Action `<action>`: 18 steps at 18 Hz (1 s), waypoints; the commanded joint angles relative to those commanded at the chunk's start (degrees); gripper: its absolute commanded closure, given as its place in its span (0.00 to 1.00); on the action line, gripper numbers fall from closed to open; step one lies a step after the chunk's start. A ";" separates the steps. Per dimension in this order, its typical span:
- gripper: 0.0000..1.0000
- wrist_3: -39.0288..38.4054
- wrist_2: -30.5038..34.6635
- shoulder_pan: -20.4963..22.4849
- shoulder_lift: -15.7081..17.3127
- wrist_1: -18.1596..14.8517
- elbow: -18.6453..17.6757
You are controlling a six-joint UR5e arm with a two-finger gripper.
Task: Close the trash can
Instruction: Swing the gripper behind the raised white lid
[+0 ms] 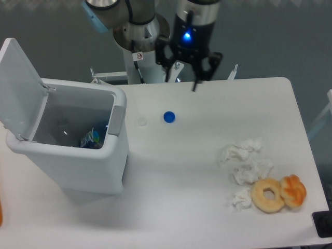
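Trash can (72,150), a large white rectangular plastic bin, stands at the table's left side with its hinged lid (21,88) raised. Black two-finger gripper (181,80) hangs above the far table edge, fingers spread and holding nothing. A small blue bottle cap (168,117) lies between them.

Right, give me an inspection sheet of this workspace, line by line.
Surface: white table, no spills seen.
Job's things: trash can at the left, lid up, some litter inside.
Clutter: blue cap; small clear cap; crumpled tissues; a doughnut and a bread roll at the right front.
Grippers: end effector above the table's rear edge, fingers apart, empty, well away from the trash can.
Cables: a black one down the white robot base behind the table.
Surroundings: robot base behind the table; grey floor.
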 joint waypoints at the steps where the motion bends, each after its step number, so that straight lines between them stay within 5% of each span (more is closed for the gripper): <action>1: 0.98 -0.97 -2.11 -0.18 0.36 0.09 0.00; 5: 1.00 -5.18 -9.14 -0.97 3.08 3.33 -0.09; 7: 1.00 -12.63 -12.66 -1.40 4.40 7.79 -0.18; 18: 1.00 -16.19 -13.11 -15.63 4.14 17.75 -0.62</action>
